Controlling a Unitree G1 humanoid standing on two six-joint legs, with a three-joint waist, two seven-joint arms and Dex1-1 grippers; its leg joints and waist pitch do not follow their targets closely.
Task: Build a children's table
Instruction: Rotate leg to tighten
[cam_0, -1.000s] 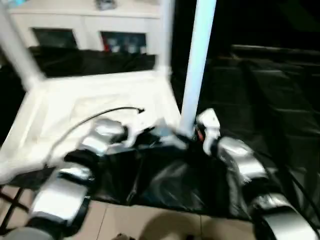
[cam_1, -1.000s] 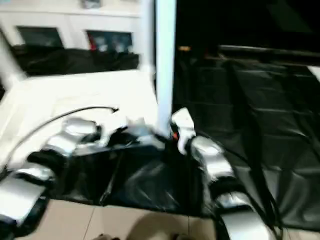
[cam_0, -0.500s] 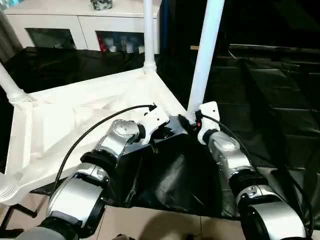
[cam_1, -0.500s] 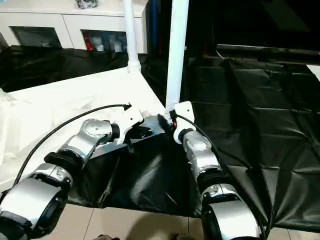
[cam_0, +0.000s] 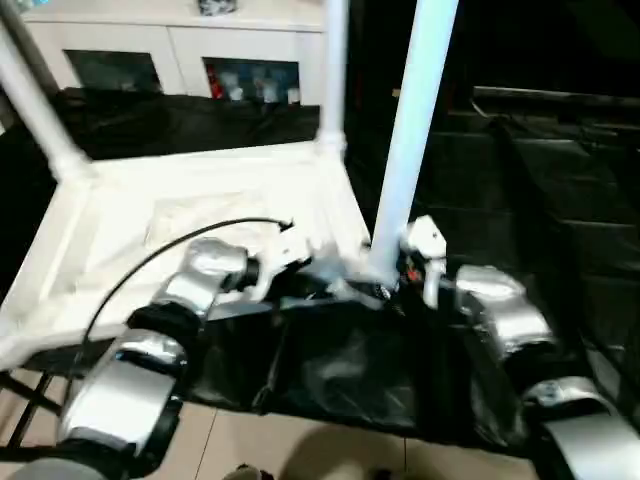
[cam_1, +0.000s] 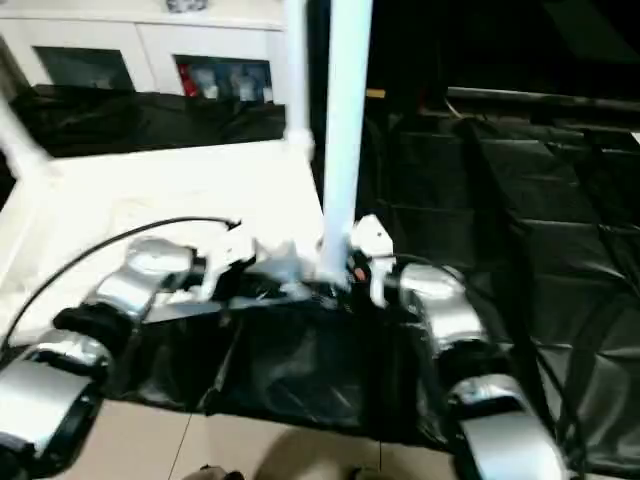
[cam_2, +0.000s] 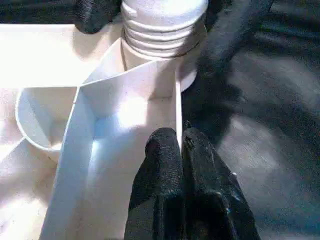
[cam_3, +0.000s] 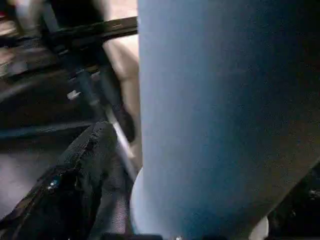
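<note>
Left gripper (cam_2: 181, 145) fingers pressed together; both silver forearms reach forward.

A white cabinet (cam_0: 180, 45) with dark glass doors stands along the far side of the room, at about eleven o'clock in the head views; small red and pale items show blurred behind the right-hand pane. Crinkled black sheeting (cam_1: 520, 220) covers the ground from the cabinet's foot across to three o'clock, catching dull highlights. At six o'clock, pale beige floor tiles (cam_0: 240, 445) lie bare, crossed by a thin grout line.
</note>
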